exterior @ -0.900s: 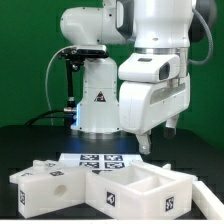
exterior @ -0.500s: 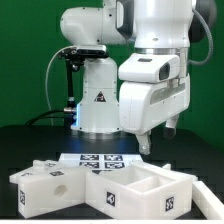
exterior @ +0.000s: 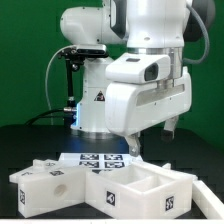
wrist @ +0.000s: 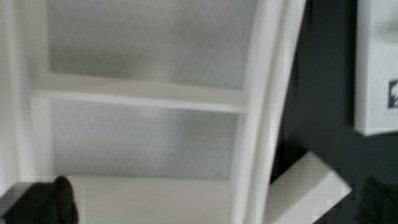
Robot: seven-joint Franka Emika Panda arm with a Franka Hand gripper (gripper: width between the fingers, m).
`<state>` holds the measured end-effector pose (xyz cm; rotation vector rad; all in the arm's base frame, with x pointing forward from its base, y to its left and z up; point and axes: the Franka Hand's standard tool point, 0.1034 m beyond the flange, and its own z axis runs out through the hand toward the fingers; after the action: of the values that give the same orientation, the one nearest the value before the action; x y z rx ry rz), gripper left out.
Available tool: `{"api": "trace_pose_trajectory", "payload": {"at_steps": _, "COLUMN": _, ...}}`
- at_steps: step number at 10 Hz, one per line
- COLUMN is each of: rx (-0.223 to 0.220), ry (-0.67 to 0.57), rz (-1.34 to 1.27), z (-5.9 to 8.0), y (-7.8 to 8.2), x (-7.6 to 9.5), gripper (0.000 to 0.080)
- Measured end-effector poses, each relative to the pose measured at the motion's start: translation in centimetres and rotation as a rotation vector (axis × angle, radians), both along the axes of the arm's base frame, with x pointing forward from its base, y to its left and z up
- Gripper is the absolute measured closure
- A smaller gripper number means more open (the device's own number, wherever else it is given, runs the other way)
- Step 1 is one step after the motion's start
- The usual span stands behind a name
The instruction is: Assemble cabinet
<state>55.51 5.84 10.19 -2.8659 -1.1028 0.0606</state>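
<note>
The white cabinet box (exterior: 140, 190) with inner compartments and black-and-white tags lies at the front, on the exterior view's right. A white slab panel (exterior: 48, 180) lies beside it at the exterior view's right edge. My gripper (exterior: 150, 139) hangs above the box, clear of it, with its fingers spread apart and nothing between them. The wrist view is blurred. It looks down into the box's compartments (wrist: 151, 110), with two dark fingertips (wrist: 50, 203) at the picture's edges. A tagged white part (wrist: 381, 90) and a slanted white slab (wrist: 313, 186) lie beside the box.
The marker board (exterior: 98, 158) lies flat on the black table behind the parts. The robot's white base (exterior: 96, 100) stands behind it. A black stand with cables (exterior: 67, 75) rises at the exterior view's left.
My gripper and wrist have shifted toward the exterior view's left and tilted. The fingers stay apart. The cabinet parts have not moved.
</note>
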Motion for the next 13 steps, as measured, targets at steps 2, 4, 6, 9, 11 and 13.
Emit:
{"api": "trace_pose_trajectory", "payload": {"at_steps": 2, "rx": 0.000, "ry": 0.003, "rz": 0.003, "z": -0.1, "y": 0.0, "x": -0.1, "gripper": 0.0002}}
{"api": "trace_pose_trajectory", "payload": {"at_steps": 4, "rx": 0.000, "ry": 0.002, "rz": -0.024, "z": -0.2, "y": 0.0, "x": 0.0, "gripper": 0.0002}}
{"api": "trace_pose_trajectory", "payload": {"at_steps": 6, "rx": -0.002, "ry": -0.019, "rz": -0.255, "z": -0.1, "y": 0.6, "x": 0.7, "gripper": 0.0002}}
{"api": "trace_pose_trajectory", "payload": {"at_steps": 9, "rx": 0.012, "ry": -0.009, "rz": -0.393, "z": 0.1, "y": 0.6, "x": 1.7, "gripper": 0.0002}}
{"api": "trace_pose_trajectory", "payload": {"at_steps": 11, "rx": 0.011, "ry": 0.000, "rz": -0.486, "z": 0.0, "y": 0.8, "x": 1.6, "gripper": 0.0002}}
{"api": "trace_pose_trajectory", "payload": {"at_steps": 13, "rx": 0.000, "ry": 0.018, "rz": -0.833, "z": -0.2, "y": 1.6, "x": 2.4, "gripper": 0.0002}}
